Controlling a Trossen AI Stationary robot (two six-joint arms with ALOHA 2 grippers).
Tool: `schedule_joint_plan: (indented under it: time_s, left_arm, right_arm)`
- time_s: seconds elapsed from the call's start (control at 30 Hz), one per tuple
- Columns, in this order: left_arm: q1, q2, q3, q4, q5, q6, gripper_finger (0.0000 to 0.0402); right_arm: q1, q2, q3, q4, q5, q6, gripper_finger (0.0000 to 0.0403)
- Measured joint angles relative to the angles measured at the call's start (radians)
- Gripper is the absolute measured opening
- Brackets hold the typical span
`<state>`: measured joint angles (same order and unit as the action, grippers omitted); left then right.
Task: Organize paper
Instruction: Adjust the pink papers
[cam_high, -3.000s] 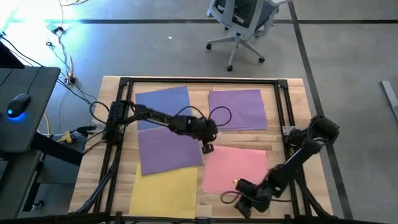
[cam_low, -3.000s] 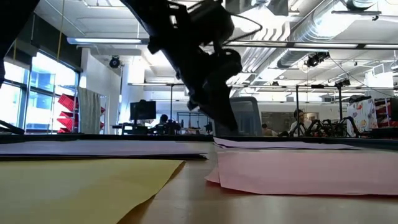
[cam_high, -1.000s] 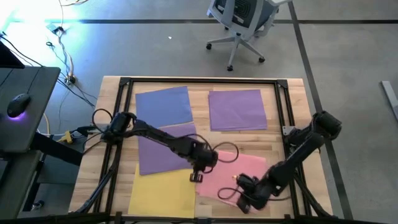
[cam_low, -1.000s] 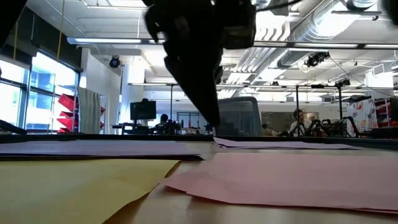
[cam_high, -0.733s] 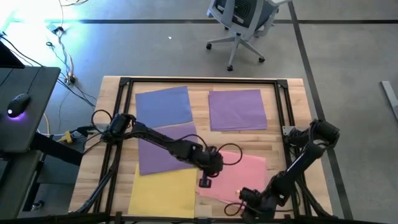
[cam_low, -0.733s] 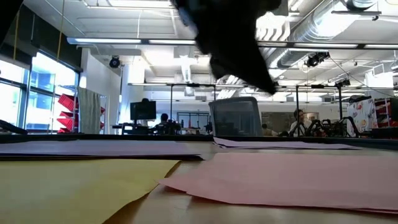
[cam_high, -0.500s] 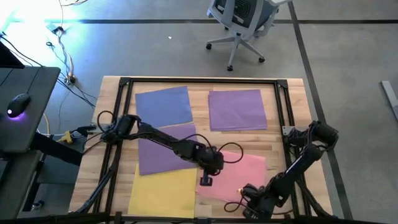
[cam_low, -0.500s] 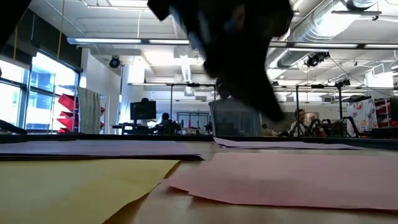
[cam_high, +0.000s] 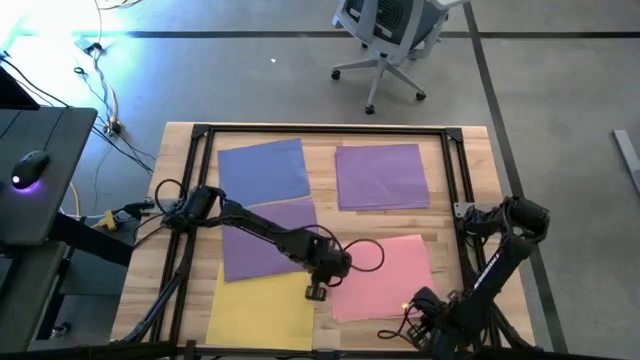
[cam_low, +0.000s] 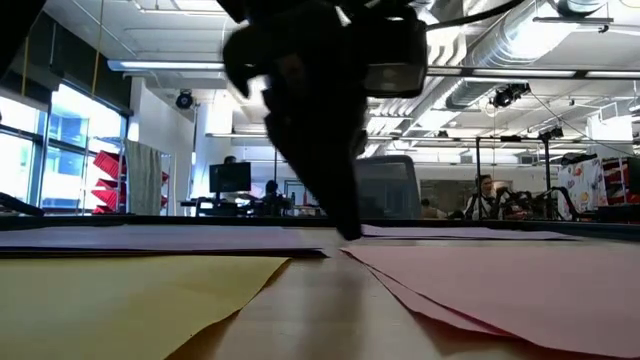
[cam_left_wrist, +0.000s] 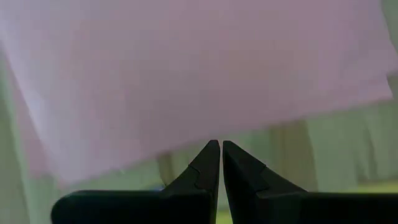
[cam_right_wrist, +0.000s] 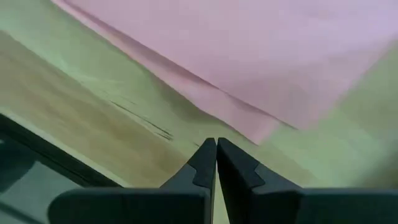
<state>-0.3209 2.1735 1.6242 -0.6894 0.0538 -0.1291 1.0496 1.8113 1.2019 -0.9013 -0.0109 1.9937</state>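
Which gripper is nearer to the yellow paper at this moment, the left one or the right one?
Left. The left gripper sits at the yellow paper's right edge, jaws shut. The right gripper is farther off, beyond the pink paper, near the table's front edge.

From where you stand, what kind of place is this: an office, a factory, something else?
Most likely a robotics lab or workshop in an open-plan office. Exposed ceiling ducts run overhead, desks with monitors fill the background, and an office chair stands on the bare floor beside the wooden table.

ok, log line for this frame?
left gripper shut, by pink paper edge | right gripper shut, near table front | nothing held
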Motion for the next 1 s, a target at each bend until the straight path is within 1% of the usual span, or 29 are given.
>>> schedule_joint_plan:
  time_s: [0.03,0.1,0.17,0.2,0.23,0.33,0.5,0.6,0.67,0.77,0.93,1.0]
  left_arm:
    - [-0.007,0.000,-0.006,-0.006,0.016,0.000,0.0000]
    - [-0.023,0.000,-0.024,0.000,0.043,0.000,0.0000]
    - [-0.038,0.000,-0.042,0.017,0.039,-0.002,0.0000]
    - [-0.045,0.000,-0.049,0.028,0.032,-0.007,0.0000]
    - [-0.049,0.000,-0.060,0.050,0.030,-0.008,0.0000]
    - [-0.053,-0.006,-0.091,0.105,0.032,-0.027,0.0000]
    - [-0.042,-0.008,-0.118,0.152,0.030,-0.059,0.0000]
    - [-0.031,-0.007,-0.119,0.166,0.038,-0.062,0.0000]
    - [-0.026,-0.006,-0.119,0.176,0.036,-0.063,0.0000]
    - [-0.017,-0.005,-0.119,0.188,0.035,-0.081,0.0000]
    - [-0.016,-0.003,-0.118,0.192,0.029,-0.129,0.0000]
    - [-0.016,-0.005,-0.113,0.184,0.040,-0.148,0.0000]
  right_arm:
    - [0.003,-0.001,0.006,-0.013,-0.004,0.034,0.0000]
    - [0.008,-0.001,0.011,-0.076,-0.061,0.155,0.0000]
    - [0.019,-0.001,0.000,-0.138,-0.108,0.258,0.0000]
    - [0.022,-0.001,-0.009,-0.157,-0.120,0.273,0.0000]
    - [0.022,-0.001,-0.017,-0.178,-0.142,0.279,0.0000]
    - [0.011,-0.001,-0.062,-0.171,-0.148,0.277,0.0000]
    - [0.004,-0.001,-0.153,0.036,-0.145,0.267,0.0000]
    - [0.004,-0.007,-0.177,0.085,-0.134,0.265,0.0000]
    - [0.004,-0.009,-0.172,0.076,-0.127,0.245,0.0000]
    - [0.004,-0.016,-0.142,0.050,-0.070,0.182,0.0000]
    - [0.007,-0.024,-0.112,-0.112,-0.073,0.263,0.0000]
    - [0.000,-0.025,-0.125,-0.118,-0.095,0.267,0.0000]
